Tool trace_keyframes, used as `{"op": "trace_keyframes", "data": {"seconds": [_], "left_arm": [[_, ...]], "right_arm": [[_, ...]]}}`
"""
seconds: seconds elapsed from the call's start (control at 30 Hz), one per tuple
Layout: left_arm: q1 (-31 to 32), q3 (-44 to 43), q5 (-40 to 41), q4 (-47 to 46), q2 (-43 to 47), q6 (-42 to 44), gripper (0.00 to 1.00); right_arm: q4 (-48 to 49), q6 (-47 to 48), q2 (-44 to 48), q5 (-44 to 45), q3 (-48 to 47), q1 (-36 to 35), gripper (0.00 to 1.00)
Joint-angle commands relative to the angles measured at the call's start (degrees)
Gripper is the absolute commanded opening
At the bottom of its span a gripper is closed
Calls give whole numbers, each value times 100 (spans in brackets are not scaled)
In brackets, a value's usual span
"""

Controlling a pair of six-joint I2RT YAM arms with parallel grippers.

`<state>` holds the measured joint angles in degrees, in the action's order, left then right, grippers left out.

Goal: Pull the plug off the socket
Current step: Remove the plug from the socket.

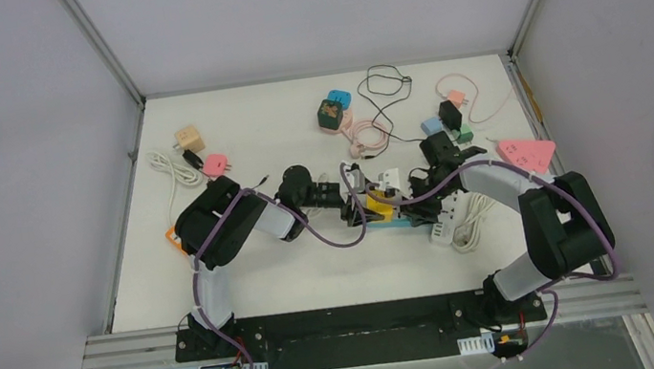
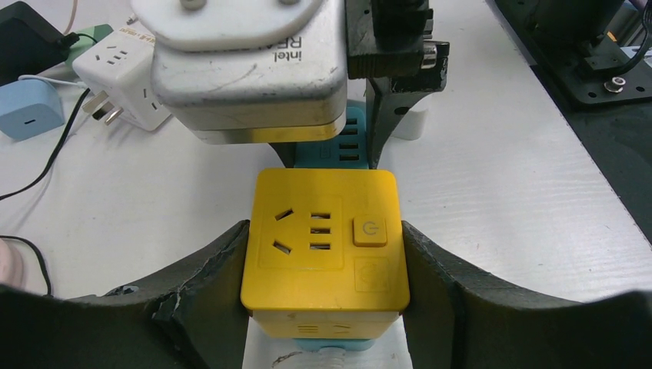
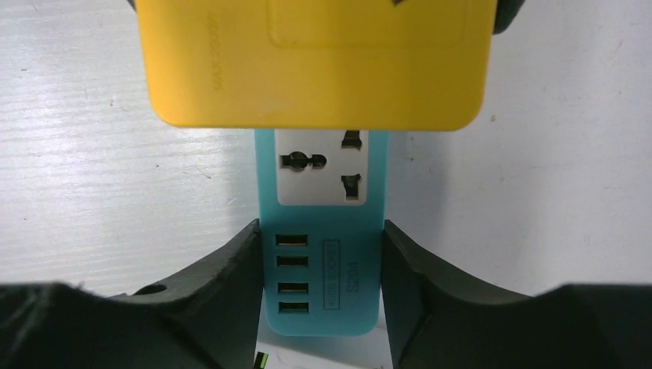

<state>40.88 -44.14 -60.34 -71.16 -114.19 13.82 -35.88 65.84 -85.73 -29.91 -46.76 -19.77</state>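
Fingers first: left fingers [image 2: 215,269] are closed partway onto the yellow plastic cube adapter [image 2: 327,246]. Both pads press flat on its opposite side walls, so that's a grip. Right fingers [image 3: 223,284] sit tight against the two long edges of the teal plastic power strip [image 3: 323,269] at its USB end. I see no gap on either side, so I read it as clamped.

Progress:
- Both grasps look set, one arm on the plug body and the other bracing the socket.
- Extraction not done. The yellow cube sits square on top of the strip in both wrist views, with no prongs showing and no daylight under it. I judge it fully seated.
- Left to do: pull the cube straight off while the strip is held down on the white table [image 2: 500,192].

Geometry:
- The cube is centred between the left fingers, socket face and button towards the camera.
- It sits just beyond the right fingertips along the strip, with one universal outlet bare between them.
- The grey-white right wrist camera [image 2: 246,69] sits just past the cube.

Risk: a tilted pull could bind the prongs or lift the strip.
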Motion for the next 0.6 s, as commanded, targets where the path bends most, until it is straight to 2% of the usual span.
{"op": "trace_keyframes", "data": {"seconds": [0.0,0.07,0.13,0.23,0.27,0.33,0.5,0.57], "left_arm": [[-84,-190,-462,-95,131,-565,0],[-77,-55,-298,40,191,-89,0],[-3,192,114,574,393,930,0],[169,255,745,2343,905,2601,0],[180,190,766,2804,961,2724,0],[177,55,636,2732,906,2376,0],[-11,-447,-54,2066,570,334,0],[-80,-494,-279,1815,486,-17,0]], "right_arm": [[-296,49,-187,-30,-233,-45,3],[-354,-5,-235,-24,-302,-47,0],[-373,-35,-259,-11,-323,-45,0],[-382,-37,-269,-19,-332,-46,0],[-391,-37,-276,-15,-333,-45,0],[-401,-45,-291,-7,-342,-45,0],[-403,-75,-321,37,-366,-45,0],[-395,-101,-323,47,-375,-47,0]]}}
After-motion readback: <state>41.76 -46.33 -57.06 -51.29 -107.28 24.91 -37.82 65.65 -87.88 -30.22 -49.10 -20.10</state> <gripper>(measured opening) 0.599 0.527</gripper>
